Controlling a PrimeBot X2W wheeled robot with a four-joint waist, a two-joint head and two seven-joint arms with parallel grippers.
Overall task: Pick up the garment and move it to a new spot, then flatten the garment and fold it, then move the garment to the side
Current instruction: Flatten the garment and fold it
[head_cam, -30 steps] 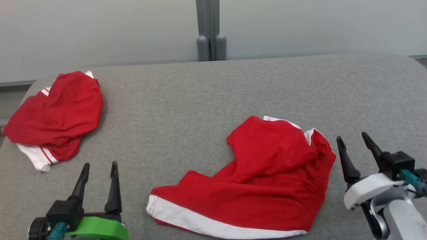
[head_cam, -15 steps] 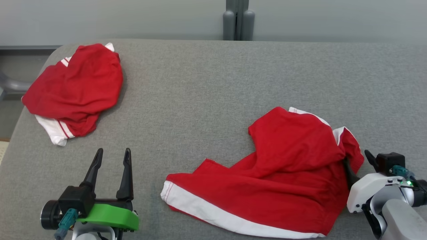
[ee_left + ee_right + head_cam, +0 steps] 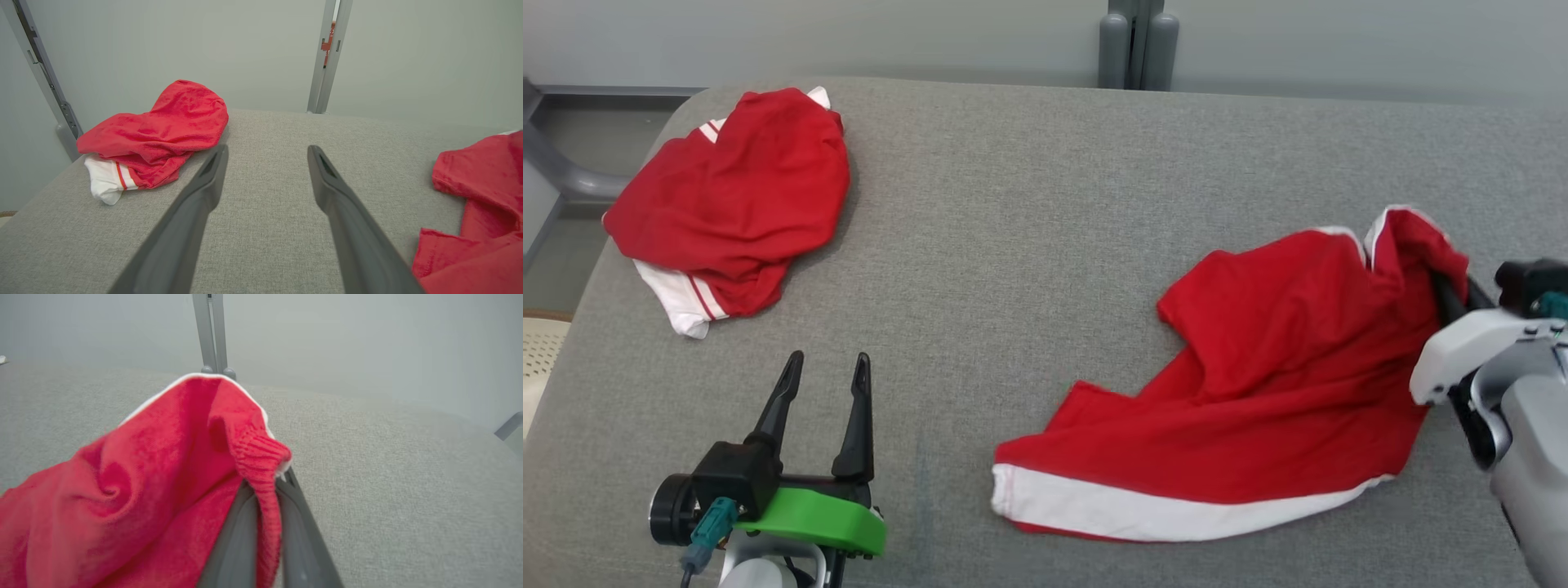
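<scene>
Gripping ribbed waistband (image 3: 261, 457), your right claw (image 3: 1450, 290) is clenched on garment (image 3: 1258, 384) at right side of table (image 3: 1013, 245); pinch on stout elastic edge likely chosen so cloth hangs without slipping. Corner raised, rest lies rumpled on table, white hem toward you. Your left claw (image 3: 829, 359) spread wide, empty, front-left, likely free for flattening. Second red bundle (image 3: 735, 196) far left, well apart.

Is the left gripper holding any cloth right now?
No, the left gripper stands open over the bare grey table, with nothing between its jaws.
</scene>
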